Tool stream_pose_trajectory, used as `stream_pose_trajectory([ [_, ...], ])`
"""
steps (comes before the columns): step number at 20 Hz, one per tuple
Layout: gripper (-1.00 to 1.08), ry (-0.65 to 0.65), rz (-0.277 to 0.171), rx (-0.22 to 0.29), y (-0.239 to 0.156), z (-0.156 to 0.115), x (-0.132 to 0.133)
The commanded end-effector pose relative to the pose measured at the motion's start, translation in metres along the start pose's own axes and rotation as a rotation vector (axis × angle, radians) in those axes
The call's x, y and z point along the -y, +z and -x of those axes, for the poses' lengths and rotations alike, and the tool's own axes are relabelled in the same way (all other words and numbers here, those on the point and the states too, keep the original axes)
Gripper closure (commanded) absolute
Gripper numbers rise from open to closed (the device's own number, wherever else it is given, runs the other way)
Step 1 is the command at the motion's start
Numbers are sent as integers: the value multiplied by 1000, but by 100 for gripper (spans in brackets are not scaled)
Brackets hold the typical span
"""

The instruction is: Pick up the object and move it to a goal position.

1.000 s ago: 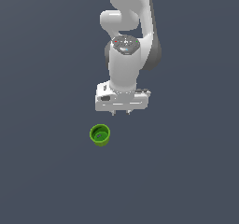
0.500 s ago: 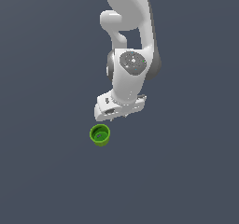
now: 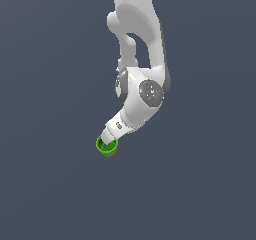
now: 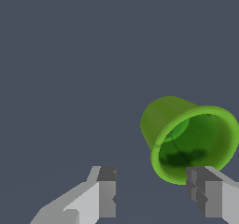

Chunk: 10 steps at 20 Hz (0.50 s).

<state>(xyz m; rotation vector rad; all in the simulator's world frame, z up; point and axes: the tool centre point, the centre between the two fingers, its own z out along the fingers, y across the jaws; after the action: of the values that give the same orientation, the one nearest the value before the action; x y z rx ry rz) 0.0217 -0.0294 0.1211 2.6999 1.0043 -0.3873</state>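
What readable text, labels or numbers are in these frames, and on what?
None readable.
Green cup: no lettering; only dark lines and shading inside, no legible mark.
Arm: plain white and grey, no brand or number visible.
Gripper: bare grey fingers, no markings.

Flat, even simulator light, sharp but coarse, with hardly any shadows.

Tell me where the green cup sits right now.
In the exterior view the green cup sits on the grey floor just left of centre, directly under the open gripper, close by one fingertip.
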Motion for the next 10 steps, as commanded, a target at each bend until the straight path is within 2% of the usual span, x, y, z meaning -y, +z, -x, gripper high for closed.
stream_pose_trajectory([
  [1, -20, -73, 17, 41, 8, 0, -4],
  [6, -20, -175, 38, 103, 18, 1, -11],
  [10, -20, -224, 47, 133, 23, 2, -14],
])
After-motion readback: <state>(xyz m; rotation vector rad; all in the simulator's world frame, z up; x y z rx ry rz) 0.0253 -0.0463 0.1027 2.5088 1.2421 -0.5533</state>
